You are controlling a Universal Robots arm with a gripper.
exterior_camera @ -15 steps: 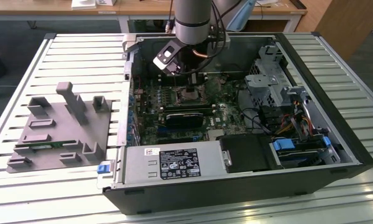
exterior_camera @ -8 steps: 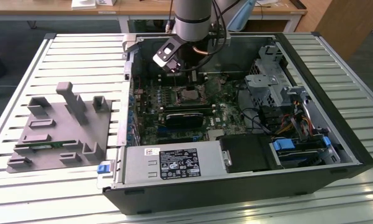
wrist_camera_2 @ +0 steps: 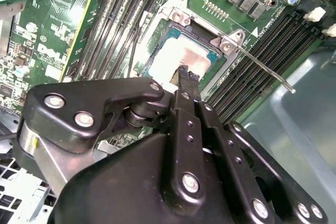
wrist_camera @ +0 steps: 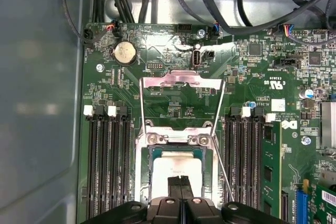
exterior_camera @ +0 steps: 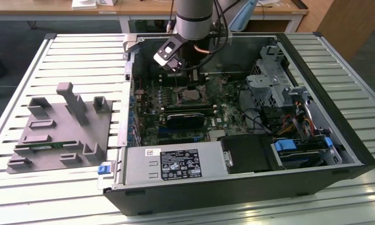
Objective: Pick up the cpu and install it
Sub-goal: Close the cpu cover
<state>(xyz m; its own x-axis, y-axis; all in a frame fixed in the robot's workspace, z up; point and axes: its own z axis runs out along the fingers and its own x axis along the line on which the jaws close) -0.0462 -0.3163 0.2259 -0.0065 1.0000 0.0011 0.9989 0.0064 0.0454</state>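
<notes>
Now, gripper (wrist_camera: 181, 183) pinched closed, empty, over flat silver cpu (wrist_camera: 176, 162) in metal-framed socket (wrist_camera: 157, 139)

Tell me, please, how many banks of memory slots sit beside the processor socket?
2: one bank between the socket and the case wall, the other bank on the socket's opposite side. The gripper hides part of each.

A robotics lab or workshop — an open computer case (exterior_camera: 237, 194) on a slatted metal bench (exterior_camera: 68, 56), wooden desks (exterior_camera: 149, 8) behind.

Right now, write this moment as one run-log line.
shiny silver square cpu: lying in open metal-framed socket | pincer: shut, tips over cpu
</notes>
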